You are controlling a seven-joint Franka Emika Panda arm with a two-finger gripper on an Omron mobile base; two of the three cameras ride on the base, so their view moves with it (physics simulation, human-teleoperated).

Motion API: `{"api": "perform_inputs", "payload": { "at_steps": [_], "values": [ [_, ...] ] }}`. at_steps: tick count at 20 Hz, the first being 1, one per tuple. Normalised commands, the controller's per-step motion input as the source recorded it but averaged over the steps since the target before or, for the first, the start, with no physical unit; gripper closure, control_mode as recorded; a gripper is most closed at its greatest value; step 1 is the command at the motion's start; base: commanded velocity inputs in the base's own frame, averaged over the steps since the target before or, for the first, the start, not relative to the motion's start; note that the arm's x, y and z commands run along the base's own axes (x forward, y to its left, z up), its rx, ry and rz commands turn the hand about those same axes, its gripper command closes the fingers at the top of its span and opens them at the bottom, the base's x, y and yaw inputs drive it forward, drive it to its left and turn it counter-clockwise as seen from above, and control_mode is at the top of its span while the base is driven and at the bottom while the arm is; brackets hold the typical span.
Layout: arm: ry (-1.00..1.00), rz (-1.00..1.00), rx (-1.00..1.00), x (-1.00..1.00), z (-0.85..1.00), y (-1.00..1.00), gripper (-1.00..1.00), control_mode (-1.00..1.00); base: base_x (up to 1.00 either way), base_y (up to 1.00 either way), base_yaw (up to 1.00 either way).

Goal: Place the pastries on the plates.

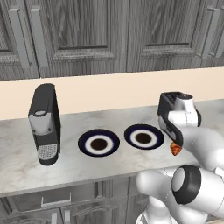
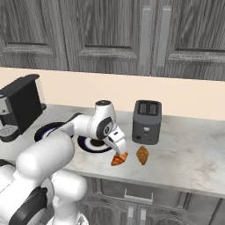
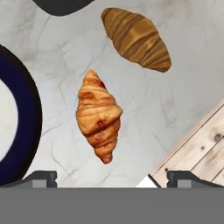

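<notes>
**Jaws spread above a croissant, nothing held**

Hand view: gripper (image 3: 112, 177) shows two dark tips at the bottom edge, far left and far right, so the jaws are wide apart and touching nothing. Between and above them an orange croissant (image 3: 99, 116) lies on the marble tabletop (image 3: 183, 48), centre of frame, long axis roughly vertical. A second, browner croissant (image 3: 136, 38) sits upper centre-right, angled, apart from the first. Navy rim of a plate (image 3: 31, 118) curves along the left edge, near the orange croissant but not touching it. Wood floor at lower right.

Right base view: gripper (image 2: 117, 149) points down at centre frame, just over the orange croissant (image 2: 119, 158) near the tabletop's front edge; whether it touches is unclear here. The other croissant (image 2: 142, 154) lies just right of it, in front of a dark toaster (image 2: 146, 121). One plate (image 2: 90, 143) is partly hidden behind the arm, another (image 2: 47, 129) further left. Black coffee machine (image 2: 19, 107) at the left edge.

Left base view: both plates (image 1: 99, 142) (image 1: 144, 137) sit side by side at centre, both bare. Coffee machine (image 1: 44, 123) at left. A bit of orange croissant (image 1: 175, 149) peeks out below the arm at right.
</notes>
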Motion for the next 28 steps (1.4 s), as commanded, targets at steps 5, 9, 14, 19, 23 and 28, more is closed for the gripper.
{"api": "perform_inputs", "payload": {
  "at_steps": [5, 9, 14, 19, 23, 28],
  "values": [
    [0.02, -0.05, 0.0, 0.0, -0.28, -0.07, -1.0, -1.0, 0.0, 0.0, 0.0],
    [0.0, -0.03, 0.0, 0.02, -0.28, -0.1, -1.0, -1.0, 0.0, 0.0, 0.0],
    [0.0, 0.0, 0.0, 0.16, -0.32, -0.05, -1.0, -1.0, 0.0, 0.0, 0.0],
    [0.02, 0.0, 0.0, 0.26, -0.26, 0.0, -1.0, -1.0, 0.0, 0.0, 0.0],
    [0.01, 0.0, 0.0, 0.17, -0.23, -0.09, -1.0, -1.0, 0.0, 0.0, 0.0],
    [0.0, 0.0, 0.0, 0.19, -0.24, -0.12, -1.0, -1.0, 0.0, 0.0, 0.0]
  ]
}}
